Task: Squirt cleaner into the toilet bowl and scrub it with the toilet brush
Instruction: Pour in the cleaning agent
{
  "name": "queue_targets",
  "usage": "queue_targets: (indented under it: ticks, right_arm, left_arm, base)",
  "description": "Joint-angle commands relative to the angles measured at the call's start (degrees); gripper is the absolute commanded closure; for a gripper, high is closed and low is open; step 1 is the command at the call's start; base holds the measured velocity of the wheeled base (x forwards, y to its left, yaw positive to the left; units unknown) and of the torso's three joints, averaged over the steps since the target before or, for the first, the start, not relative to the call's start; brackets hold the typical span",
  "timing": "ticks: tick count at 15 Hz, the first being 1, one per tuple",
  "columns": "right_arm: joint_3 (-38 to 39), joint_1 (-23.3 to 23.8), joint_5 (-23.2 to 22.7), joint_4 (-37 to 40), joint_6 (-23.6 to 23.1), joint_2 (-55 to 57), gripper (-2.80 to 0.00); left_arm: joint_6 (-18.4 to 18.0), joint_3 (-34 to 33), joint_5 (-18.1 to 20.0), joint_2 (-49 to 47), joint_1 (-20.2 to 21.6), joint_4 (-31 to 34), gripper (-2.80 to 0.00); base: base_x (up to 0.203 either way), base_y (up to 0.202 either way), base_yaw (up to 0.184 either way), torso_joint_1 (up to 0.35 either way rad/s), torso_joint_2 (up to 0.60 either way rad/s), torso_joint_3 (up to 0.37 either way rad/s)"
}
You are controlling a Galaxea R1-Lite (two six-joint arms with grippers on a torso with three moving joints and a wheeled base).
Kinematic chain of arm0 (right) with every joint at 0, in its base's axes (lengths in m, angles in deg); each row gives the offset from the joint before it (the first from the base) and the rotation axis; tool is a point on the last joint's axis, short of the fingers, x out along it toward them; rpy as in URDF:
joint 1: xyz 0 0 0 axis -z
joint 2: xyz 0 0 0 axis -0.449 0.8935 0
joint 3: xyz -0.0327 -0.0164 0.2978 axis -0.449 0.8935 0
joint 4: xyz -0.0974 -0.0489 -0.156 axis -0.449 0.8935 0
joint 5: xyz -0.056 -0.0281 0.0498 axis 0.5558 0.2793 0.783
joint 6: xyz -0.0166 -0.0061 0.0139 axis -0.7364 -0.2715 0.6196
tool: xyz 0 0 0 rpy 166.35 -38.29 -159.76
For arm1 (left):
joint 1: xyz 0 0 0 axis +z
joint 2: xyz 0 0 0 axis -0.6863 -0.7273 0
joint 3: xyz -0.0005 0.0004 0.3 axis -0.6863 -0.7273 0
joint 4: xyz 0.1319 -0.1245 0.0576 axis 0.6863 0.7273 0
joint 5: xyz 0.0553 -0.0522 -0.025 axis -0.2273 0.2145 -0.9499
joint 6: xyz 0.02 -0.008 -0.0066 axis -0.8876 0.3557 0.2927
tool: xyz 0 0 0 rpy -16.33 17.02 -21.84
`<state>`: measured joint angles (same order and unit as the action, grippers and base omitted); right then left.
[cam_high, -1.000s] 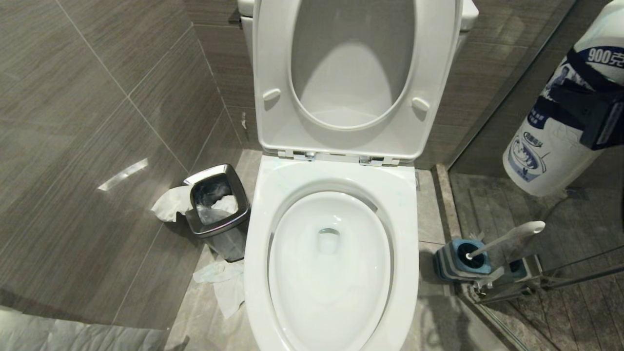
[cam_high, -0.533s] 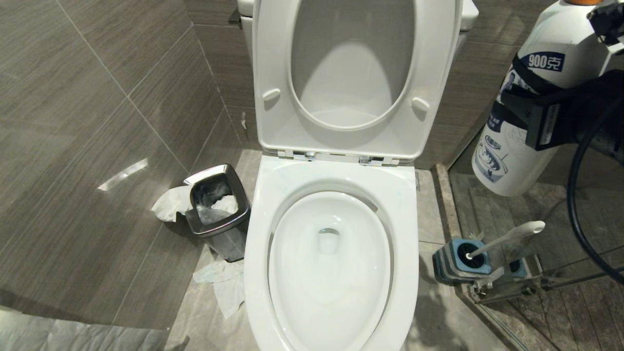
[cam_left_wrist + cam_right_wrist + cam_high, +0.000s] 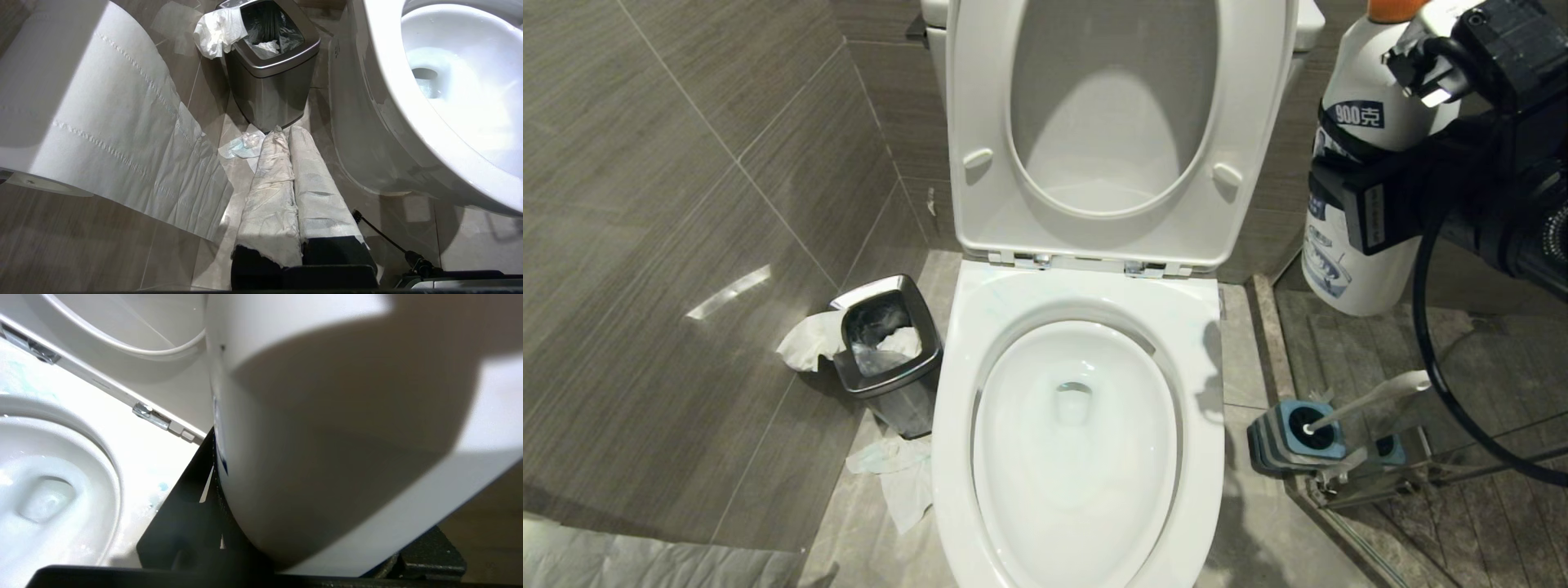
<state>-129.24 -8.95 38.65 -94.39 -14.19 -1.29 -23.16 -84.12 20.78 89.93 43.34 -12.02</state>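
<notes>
The white toilet bowl (image 3: 1202, 384) stands open in the middle of the head view, its seat and lid raised. To its right, level with the lid, my right gripper (image 3: 1339, 192) is shut on a white cleaner bottle (image 3: 1349, 273) with an orange cap, held upright. The bottle (image 3: 347, 437) fills the right wrist view between the black fingers (image 3: 184, 506), with the bowl (image 3: 110, 473) beside and below it. The toilet brush (image 3: 1372, 398) leans in its blue-and-grey holder (image 3: 1278, 445) on the floor at the right. My left gripper (image 3: 289, 136), fingers wrapped in white paper, is shut and empty, low beside the bowl (image 3: 380, 90).
A small steel bin (image 3: 886, 347) with tissue over its rim stands left of the toilet, also ahead of the left gripper (image 3: 269, 61). Loose tissue (image 3: 894, 478) lies on the floor. A toilet-paper roll (image 3: 81, 102) hangs near the left arm. A glass partition's frame (image 3: 1421, 478) borders the brush.
My right gripper has carried the cleaner bottle leftward towards the toilet, and the bottle has turned from tilted to upright, its orange cap now showing. The left arm has stayed still.
</notes>
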Motion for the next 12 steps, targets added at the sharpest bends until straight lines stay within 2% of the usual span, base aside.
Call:
queue_targets:
  ticks: [1, 4, 9, 12]
  right_arm:
    - [-0.9, -0.1, 0.2, -0.1, -2.3, 1.1, 0.0]
    - [-1.8, -0.8, 0.0, -0.1, -8.8, 1.8, 0.0]
    - [-2.7, -5.1, 0.0, -0.1, -16.6, 3.9, 0.0]
    - [-3.8, -5.4, 0.3, 0.0, -20.9, 5.5, 0.0]
  left_arm:
    - [-0.1, -0.2, 0.0, 0.0, 0.0, 0.0, 0.0]
    - [-0.2, -0.2, 0.1, 0.0, 0.0, 0.0, 0.0]
    - [-0.3, -0.2, 0.1, 0.0, 0.0, 0.0, 0.0]
    - [-0.3, -0.2, 0.1, 0.0, 0.0, 0.0, 0.0]
  base:
    - [0.0, 0.0, 0.0, 0.0, 0.0, 0.0]
    - [0.0, 0.0, 0.0, 0.0, 0.0, 0.0]
    - [0.0, 0.0, 0.0, 0.0, 0.0, 0.0]
    - [0.0, 0.0, 0.0, 0.0, 0.0, 0.0]
